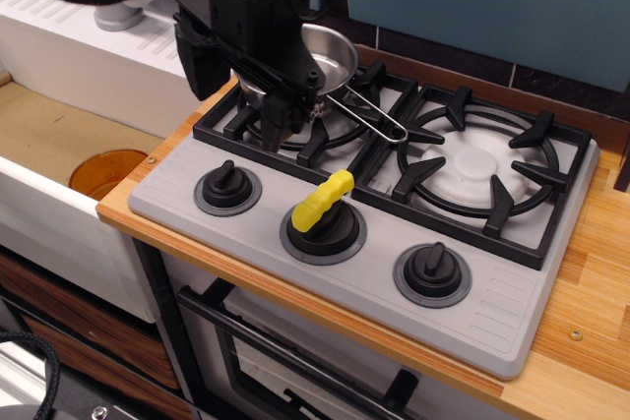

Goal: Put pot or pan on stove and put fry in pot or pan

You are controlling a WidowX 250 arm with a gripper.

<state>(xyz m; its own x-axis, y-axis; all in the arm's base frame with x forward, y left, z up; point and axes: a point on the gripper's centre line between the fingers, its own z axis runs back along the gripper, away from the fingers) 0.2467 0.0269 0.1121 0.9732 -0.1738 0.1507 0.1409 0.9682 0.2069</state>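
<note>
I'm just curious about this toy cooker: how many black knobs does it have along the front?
3. Left knob, bare. Middle knob, with the yellow fry lying on it. Right knob, bare. All sit along the front of the grey stove; none seem hidden.

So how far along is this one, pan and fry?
Done: the frying pan sits on the stove's left burner grate. In hand: nothing visible; the gripper hangs in front of the pan. Left: the yellow fry lies across the middle knob, not in the pan.
</note>
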